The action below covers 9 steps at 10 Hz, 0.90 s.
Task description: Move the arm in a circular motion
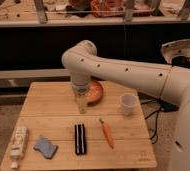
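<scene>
Your arm (123, 72) reaches in from the robot's body, bends at the elbow and drops straight down. That leaves the claw (81, 103) hanging well above the far middle of the tabletop (133, 150). You cannot tell whether it is released or clenched.

Just beside the claw, on the robot-body side, sits an orange bowl (95, 92), with a white cup (128, 104) farther that way. Nearer the camera than the claw lie a black bar (80, 138) and a carrot (106, 133). A blue sponge (45, 147) and a white bottle (19, 143) lie well off on the opposite side.

A single pose shows no arc, so treat the whole circle as yet to be confirmed. If you sweep at this height, the claw should pass above the bowl.
</scene>
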Each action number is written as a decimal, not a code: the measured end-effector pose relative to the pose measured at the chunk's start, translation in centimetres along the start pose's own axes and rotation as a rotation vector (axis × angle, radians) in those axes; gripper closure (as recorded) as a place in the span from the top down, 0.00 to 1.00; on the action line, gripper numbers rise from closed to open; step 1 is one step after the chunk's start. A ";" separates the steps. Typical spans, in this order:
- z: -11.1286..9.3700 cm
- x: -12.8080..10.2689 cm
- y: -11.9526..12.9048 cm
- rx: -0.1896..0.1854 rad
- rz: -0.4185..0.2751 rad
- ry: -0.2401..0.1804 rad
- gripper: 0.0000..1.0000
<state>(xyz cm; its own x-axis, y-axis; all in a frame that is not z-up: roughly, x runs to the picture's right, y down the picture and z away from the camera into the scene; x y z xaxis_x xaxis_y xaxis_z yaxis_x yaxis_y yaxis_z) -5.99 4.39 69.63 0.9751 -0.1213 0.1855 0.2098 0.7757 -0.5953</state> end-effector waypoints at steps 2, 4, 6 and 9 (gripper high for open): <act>0.1 0.9 -2.3 0.006 -0.003 0.028 0.80; 0.2 2.2 -3.8 0.008 0.006 0.045 0.80; 0.4 4.7 -4.4 0.009 0.027 0.049 0.80; 0.7 9.3 -4.4 0.011 0.067 0.046 0.80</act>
<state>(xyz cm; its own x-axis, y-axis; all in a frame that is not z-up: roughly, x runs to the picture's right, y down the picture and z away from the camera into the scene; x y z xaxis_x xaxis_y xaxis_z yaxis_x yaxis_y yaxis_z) 2.13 0.26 74.52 0.9893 -0.0969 0.1091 0.1431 0.7896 -0.5967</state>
